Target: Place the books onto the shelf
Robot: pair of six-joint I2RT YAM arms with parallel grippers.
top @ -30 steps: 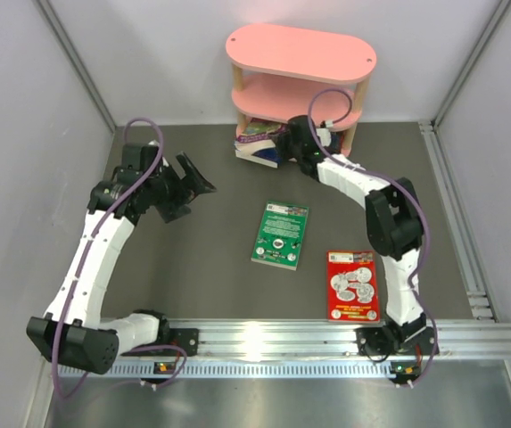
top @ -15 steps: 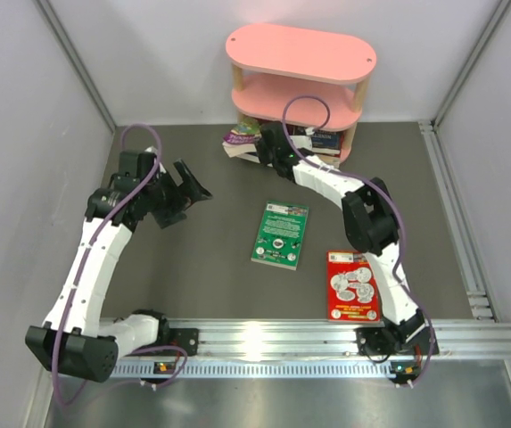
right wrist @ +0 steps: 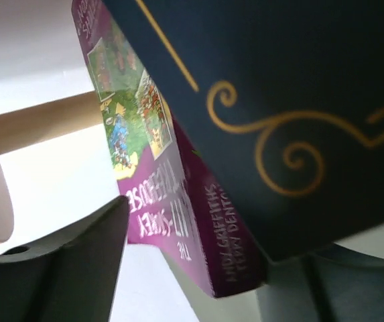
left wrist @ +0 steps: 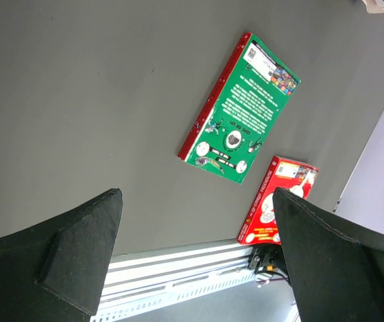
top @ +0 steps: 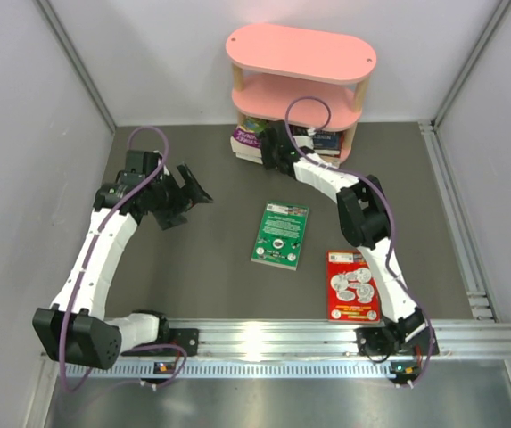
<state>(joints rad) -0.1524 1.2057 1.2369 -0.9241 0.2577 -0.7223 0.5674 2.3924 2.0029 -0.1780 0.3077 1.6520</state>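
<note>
The right tool (top: 271, 153) has swung the purple book (right wrist: 158, 201) and dark blue book (right wrist: 279, 134) up to the shelf (top: 300, 52) at twelve o'clock, nearly shelved, though I cannot tell whether it is gripping them; the left tool (left wrist: 197, 201) gapes empty.

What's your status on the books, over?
Left jaws open, empty. Right jaws at shelf, purple book between them, grip unclear. Green book, red book on table.

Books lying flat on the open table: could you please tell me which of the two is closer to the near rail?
The red book, beside the rail; the green book lies farther out, mid-table.
</note>
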